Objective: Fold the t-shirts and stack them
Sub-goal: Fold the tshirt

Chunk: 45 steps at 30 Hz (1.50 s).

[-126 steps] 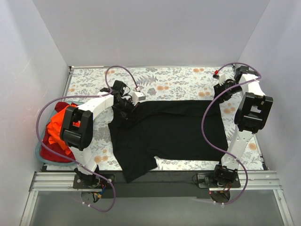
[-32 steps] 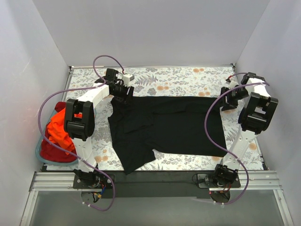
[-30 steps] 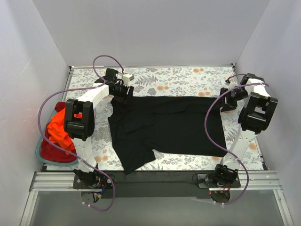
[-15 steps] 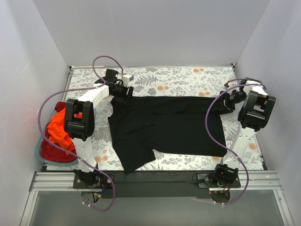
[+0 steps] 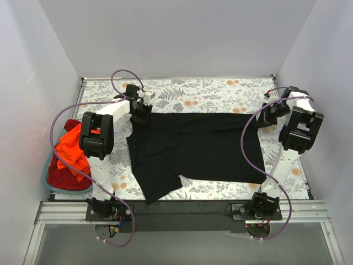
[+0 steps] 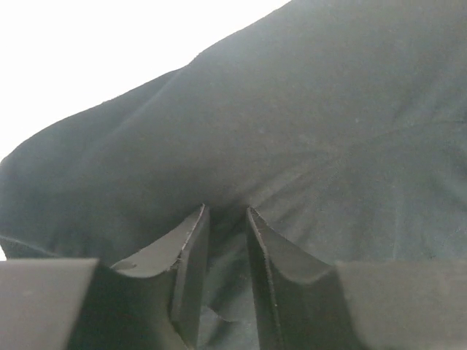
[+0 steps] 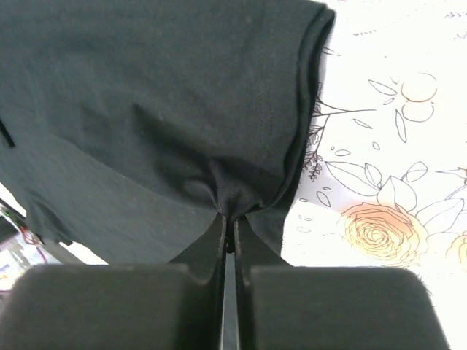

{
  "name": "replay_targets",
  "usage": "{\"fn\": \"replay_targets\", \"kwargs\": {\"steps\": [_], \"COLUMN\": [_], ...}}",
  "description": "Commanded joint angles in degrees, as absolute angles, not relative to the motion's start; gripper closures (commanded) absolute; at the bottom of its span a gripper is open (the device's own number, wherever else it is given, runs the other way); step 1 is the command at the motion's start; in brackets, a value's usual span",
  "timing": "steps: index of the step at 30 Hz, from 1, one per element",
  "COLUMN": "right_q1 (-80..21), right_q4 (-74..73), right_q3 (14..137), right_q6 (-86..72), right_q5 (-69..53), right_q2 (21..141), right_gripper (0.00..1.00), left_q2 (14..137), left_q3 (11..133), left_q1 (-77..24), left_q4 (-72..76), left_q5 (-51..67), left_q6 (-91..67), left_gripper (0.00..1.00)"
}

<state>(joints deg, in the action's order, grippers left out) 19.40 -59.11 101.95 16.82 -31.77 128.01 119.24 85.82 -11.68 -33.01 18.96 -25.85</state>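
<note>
The large black t-shirt point(image 5: 198, 146) lies spread flat on the floral tablecloth, with one sleeve reaching toward the near edge. My left gripper point(image 5: 140, 112) is at its far left corner. In the left wrist view its jaws point(image 6: 225, 213) stand narrowly apart with black cloth point(image 6: 292, 109) beneath them, not yet pinched. My right gripper point(image 5: 263, 120) is at the far right corner. In the right wrist view it point(image 7: 228, 217) is shut tight on a bunched bit of the hem point(image 7: 146, 109). The orange-red t-shirts point(image 5: 66, 154) lie heaped at the left.
A teal basket point(image 5: 46, 180) under the orange-red heap sits at the table's left edge. The floral tablecloth point(image 5: 209, 91) shows bare behind the shirt and to its right point(image 7: 379, 182). White walls close in on three sides. The metal rail runs along the near edge.
Over four seconds the left gripper has carried the shirt's far edge back and outward, so it now lies flatter. In the last half second the left wrist turned and shifted slightly left.
</note>
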Motion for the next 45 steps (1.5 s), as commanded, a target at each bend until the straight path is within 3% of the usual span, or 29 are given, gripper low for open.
{"fn": "replay_targets", "kwargs": {"steps": [1, 15, 16, 17, 18, 20, 25, 32, 45], "right_q1": [19.6, 19.6, 19.0, 18.7, 18.6, 18.6, 18.0, 12.6, 9.7], "right_q4": [-59.5, -54.8, -55.2, -55.5, -55.5, -55.5, -55.2, -54.1, -48.1], "right_q3": [103.6, 100.4, 100.4, 100.5, 100.5, 101.5, 106.3, 109.2, 107.5], "right_q6": [18.3, 22.6, 23.4, 23.8, 24.5, 25.8, 27.5, 28.2, 28.7], "right_q5": [-30.7, -25.9, -26.3, -26.3, -26.5, -26.8, -30.5, -28.7, -17.6], "right_q2": [128.1, 125.0, 124.8, 124.7, 123.7, 122.6, 120.1, 122.3, 129.6], "right_gripper": [0.99, 0.97, 0.87, 0.62, 0.52, 0.44, 0.51, 0.62, 0.61], "left_q2": [121.5, 124.5, 124.4, 124.2, 123.8, 120.9, 115.7, 117.7, 126.3], "left_q3": [86.8, 88.7, 88.8, 88.9, 88.9, 88.4, 88.9, 91.8, 97.9], "left_q1": [-11.2, -8.8, -8.8, -8.8, -8.8, -8.8, -8.8, -8.8, -8.8], "left_q4": [-35.5, -36.9, -37.1, -37.3, -37.1, -36.4, -35.0, -37.1, -40.6], "left_q5": [14.9, 13.4, 13.9, 14.5, 16.5, 20.0, 25.8, 27.5, 19.6], "left_q6": [-26.5, -28.2, -28.2, -28.2, -28.2, -27.8, -29.3, -30.8, -33.0], "left_gripper": [0.75, 0.79, 0.79, 0.78, 0.76, 0.71, 0.70, 0.70, 0.70]}}
